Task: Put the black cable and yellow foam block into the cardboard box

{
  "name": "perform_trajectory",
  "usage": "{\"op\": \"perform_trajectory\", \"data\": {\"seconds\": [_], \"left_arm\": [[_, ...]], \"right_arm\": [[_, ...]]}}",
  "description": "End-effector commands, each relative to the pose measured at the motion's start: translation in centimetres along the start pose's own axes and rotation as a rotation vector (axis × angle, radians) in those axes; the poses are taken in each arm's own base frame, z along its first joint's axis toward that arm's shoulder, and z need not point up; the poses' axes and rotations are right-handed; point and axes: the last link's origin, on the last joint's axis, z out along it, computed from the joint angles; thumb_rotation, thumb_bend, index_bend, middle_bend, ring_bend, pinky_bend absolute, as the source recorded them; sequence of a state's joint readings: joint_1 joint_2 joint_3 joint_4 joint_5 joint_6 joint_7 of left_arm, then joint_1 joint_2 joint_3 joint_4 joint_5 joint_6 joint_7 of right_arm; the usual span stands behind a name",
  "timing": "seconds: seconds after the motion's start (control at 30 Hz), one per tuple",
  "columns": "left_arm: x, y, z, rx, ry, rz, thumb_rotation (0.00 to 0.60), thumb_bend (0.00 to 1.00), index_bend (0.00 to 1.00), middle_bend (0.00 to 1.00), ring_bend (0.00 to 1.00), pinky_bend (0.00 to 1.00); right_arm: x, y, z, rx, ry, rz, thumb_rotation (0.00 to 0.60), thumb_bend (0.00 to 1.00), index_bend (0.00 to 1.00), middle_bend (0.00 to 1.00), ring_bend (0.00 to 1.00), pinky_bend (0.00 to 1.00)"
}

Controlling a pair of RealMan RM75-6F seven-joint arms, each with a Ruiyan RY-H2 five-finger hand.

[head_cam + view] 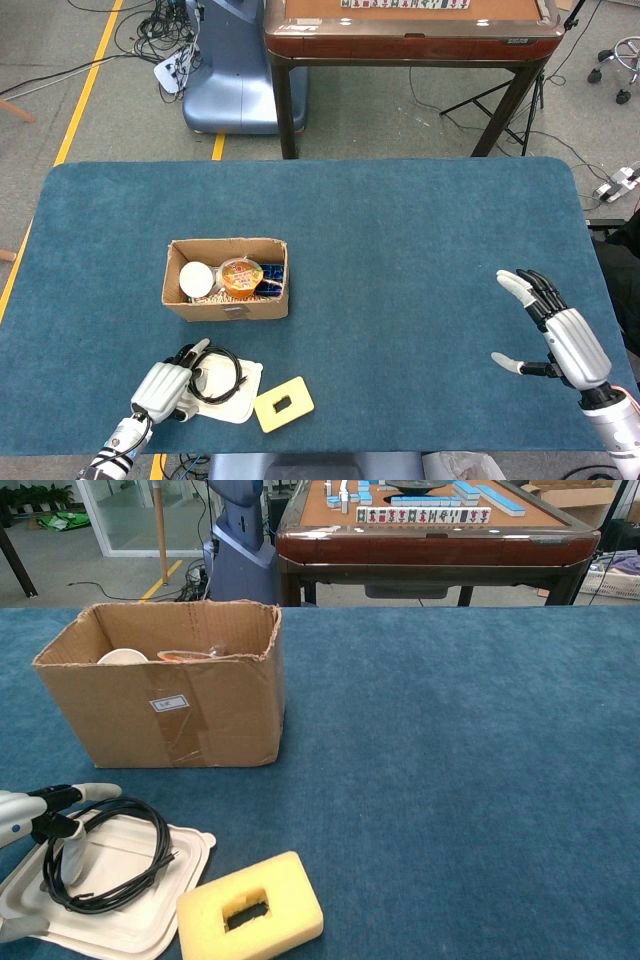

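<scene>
Honestly, with my left hand pinching the coiled black cable on the white moulded tray and my right hand spread empty, I fear the springy loops slipping free or dragging the tray as I lift toward the brown cardboard box.

box top open, part-filled | yellow block top unobstructed | cable on white tray

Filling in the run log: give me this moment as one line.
left hand on black cable, on white tray | yellow foam block on table | right hand open | cardboard box awaits both

left hand mostly off-frame
</scene>
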State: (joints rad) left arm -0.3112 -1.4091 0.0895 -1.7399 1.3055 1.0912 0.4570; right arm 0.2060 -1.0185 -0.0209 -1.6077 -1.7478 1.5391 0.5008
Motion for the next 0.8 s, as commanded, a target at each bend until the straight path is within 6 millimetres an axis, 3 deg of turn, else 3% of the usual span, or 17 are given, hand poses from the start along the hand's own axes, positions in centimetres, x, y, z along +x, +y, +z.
{"op": "perform_trajectory", "data": {"seconds": [0.03, 0.8], "left_arm": [[-0.01, -0.01, -0.01, 0.000, -0.001, 0.001, 0.600, 0.44, 0.51, 0.03, 0.04, 0.27], [-0.23, -0.14, 0.04, 0.030, -0.001, -0.025, 0.600, 0.60, 0.53, 0.03, 0.04, 0.27]], "right_arm": [[-0.01, 0.01, 0.00, 0.000, -0.001, 0.000, 0.600, 0.00, 0.10, 0.10, 0.00, 0.00], [-0.04, 0.04, 0.09, -0.002, -0.003, 0.003, 0.600, 0.00, 0.10, 0.10, 0.00, 0.00]]}}
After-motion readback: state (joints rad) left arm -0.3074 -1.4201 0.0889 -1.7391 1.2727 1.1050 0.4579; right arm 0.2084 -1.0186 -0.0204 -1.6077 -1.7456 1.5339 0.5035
